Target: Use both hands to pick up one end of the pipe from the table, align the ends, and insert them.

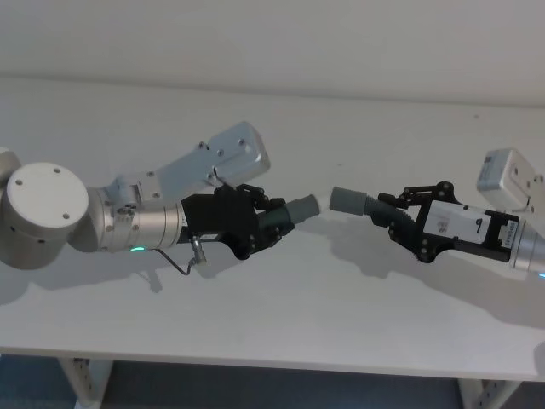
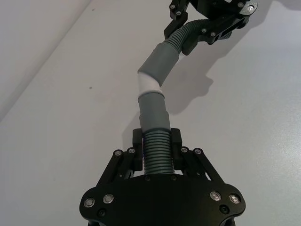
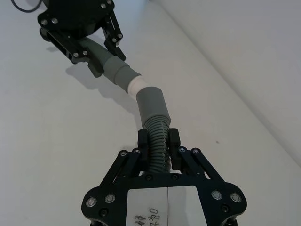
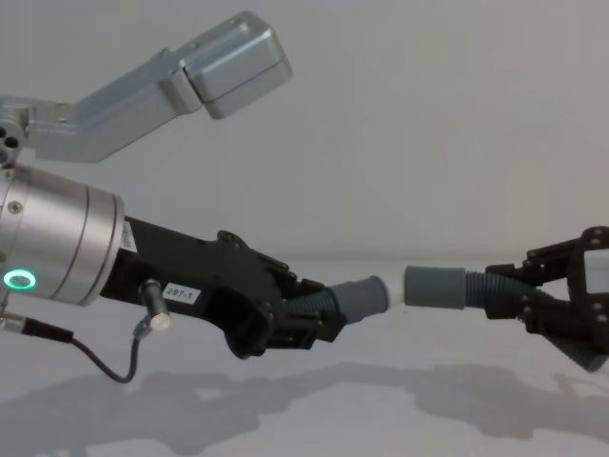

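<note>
We see both arms raised over the table (image 1: 281, 315), each with a hose piece clamped by its ribbed middle. The left gripper (image 1: 271, 220) is closed on the piece with the white tip (image 4: 378, 289), which points toward the right. The right gripper (image 1: 393, 215) is closed on the piece with the wider grey collar (image 4: 434, 287), which faces left. In the chest view the tip and collar sit nearly level, just apart, with a narrow gap between them, both clear of the tabletop.
</note>
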Robot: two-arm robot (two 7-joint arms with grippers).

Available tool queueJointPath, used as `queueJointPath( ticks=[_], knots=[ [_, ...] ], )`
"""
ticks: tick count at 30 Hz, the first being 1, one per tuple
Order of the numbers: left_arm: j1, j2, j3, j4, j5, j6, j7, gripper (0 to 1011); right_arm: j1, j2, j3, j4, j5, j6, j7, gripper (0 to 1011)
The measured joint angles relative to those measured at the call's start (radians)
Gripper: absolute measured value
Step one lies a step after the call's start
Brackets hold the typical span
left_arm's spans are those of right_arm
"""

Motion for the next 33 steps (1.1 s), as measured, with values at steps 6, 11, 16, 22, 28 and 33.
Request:
queueJointPath(
  ticks=[6,11,16,22,28,33],
  knots=[
    [-0.007,0.000,0.005,0.006,-0.006,-0.001,-0.004,331,0.003,0.002,-0.002,0.007,0.012,-0.020,0.015,252],
    [-0.010,0.001,0.008,0.008,-0.009,-0.002,-0.006,331,0.004,0.002,-0.003,0.010,0.016,-0.028,0.022,252],
    [-0.012,0.001,0.009,0.009,-0.011,-0.002,-0.007,331,0.005,0.003,-0.004,0.012,0.020,-0.034,0.026,252],
    [-0.013,0.001,0.011,0.010,-0.012,-0.003,-0.007,331,0.006,0.003,-0.004,0.013,0.022,-0.039,0.031,252],
    [-0.014,0.001,0.011,0.011,-0.013,-0.003,-0.008,331,0.006,0.003,-0.005,0.014,0.024,-0.042,0.033,252],
    [-0.015,0.001,0.012,0.012,-0.013,-0.003,-0.009,331,0.006,0.004,-0.005,0.015,0.025,-0.043,0.034,252]
  ],
)
